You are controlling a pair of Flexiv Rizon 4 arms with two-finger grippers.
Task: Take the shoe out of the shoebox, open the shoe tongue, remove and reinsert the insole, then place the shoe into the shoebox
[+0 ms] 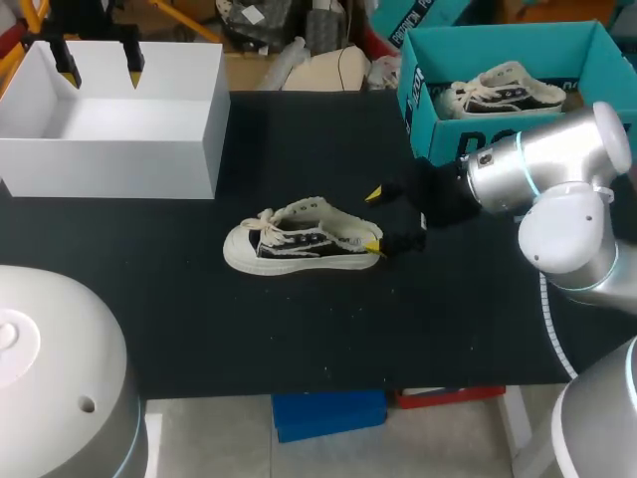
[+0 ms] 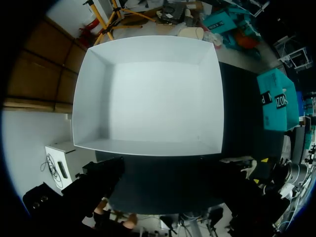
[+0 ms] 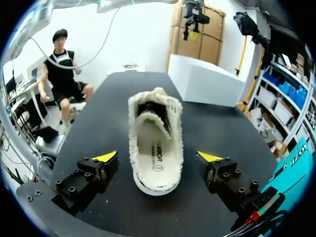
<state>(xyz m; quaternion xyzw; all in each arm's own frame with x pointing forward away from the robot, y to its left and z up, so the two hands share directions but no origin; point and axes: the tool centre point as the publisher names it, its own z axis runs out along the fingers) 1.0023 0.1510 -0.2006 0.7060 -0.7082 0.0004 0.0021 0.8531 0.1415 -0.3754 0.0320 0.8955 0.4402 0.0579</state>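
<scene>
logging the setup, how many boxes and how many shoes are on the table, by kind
boxes: 2 (white box, teal box)
shoes: 2 (loose shoe, boxed shoe)
total: 4

**Shoe on the table, right gripper at its heel**

I see the shoe (image 1: 299, 239) standing on the black table (image 1: 299, 329), toe pointing left. My right gripper (image 1: 374, 219) sits at its heel with the fingers spread. A second shoe (image 1: 503, 90) lies in the teal shoebox (image 1: 438, 124). My left gripper (image 1: 100, 74) hangs spread over the white box (image 1: 109, 159).
</scene>
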